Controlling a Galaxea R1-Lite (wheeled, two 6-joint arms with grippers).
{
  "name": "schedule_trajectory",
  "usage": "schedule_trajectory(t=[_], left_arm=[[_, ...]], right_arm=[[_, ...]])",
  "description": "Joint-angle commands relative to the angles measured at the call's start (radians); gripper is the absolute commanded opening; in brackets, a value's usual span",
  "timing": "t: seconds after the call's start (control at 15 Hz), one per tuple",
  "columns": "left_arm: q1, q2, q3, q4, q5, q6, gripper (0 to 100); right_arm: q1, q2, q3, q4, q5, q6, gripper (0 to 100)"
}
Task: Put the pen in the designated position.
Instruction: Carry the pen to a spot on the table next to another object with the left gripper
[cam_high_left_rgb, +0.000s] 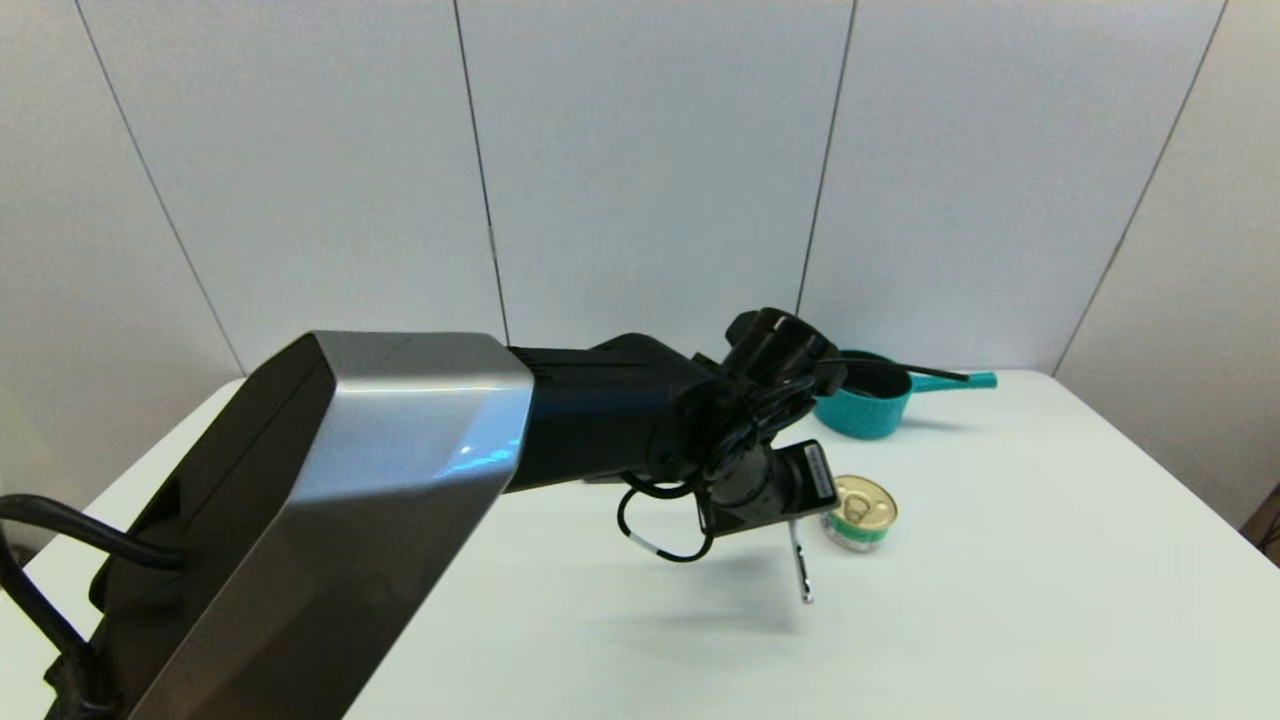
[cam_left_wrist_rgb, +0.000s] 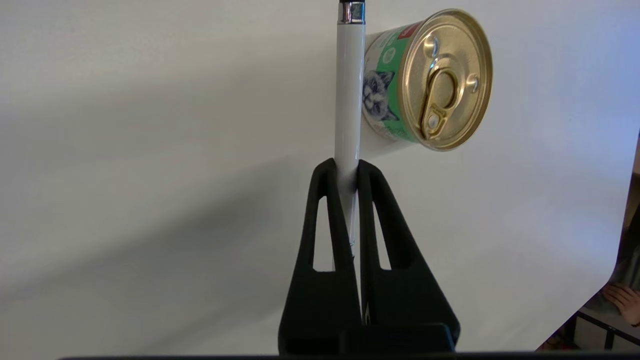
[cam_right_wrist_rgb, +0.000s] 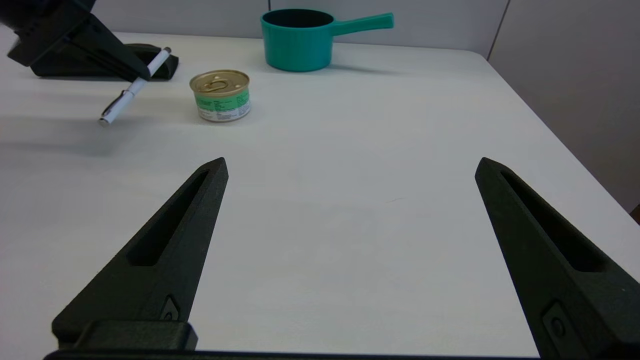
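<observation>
left tool (cam_left_wrist_rgb: 346, 167) pinches slim white pen (cam_left_wrist_rgb: 348, 95) mid-barrel, above surface (cam_high_left_rgb: 1000, 560) | light, stiff, slippery (may pivot) | right tool (cam_right_wrist_rgb: 350, 165) wide apart, empty

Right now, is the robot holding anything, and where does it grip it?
Yes. The left gripper is shut on the pen, pinching the white barrel near its middle, clip end pointing down toward the table. The right gripper is open and holds nothing.

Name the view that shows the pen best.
Left wrist view: the pen is seen up close, clamped in the left pincer. Right wrist view shows it small and tilted; head view shows only its lower end below the arm.
</observation>
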Motion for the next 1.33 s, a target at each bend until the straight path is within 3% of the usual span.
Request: schedule_trajectory(t=[0.07, 0.47, 1.33], left_arm=[[0.003, 0.026, 0.0, -0.02, -0.001, -0.005, 0], [0.008, 0.052, 0.0, -0.094, -0.024, -0.04, 0], [0.051, 0.07, 0.0, -0.094, -0.027, -0.092, 0]], right_arm=[[0.0, 0.001, 0.0, 0.0, 0.001, -0.001, 100], [0.0, 0.001, 0.0, 0.0, 0.001, -0.001, 100], [0.0, 0.001, 0.0, 0.0, 0.001, -0.001, 100]])
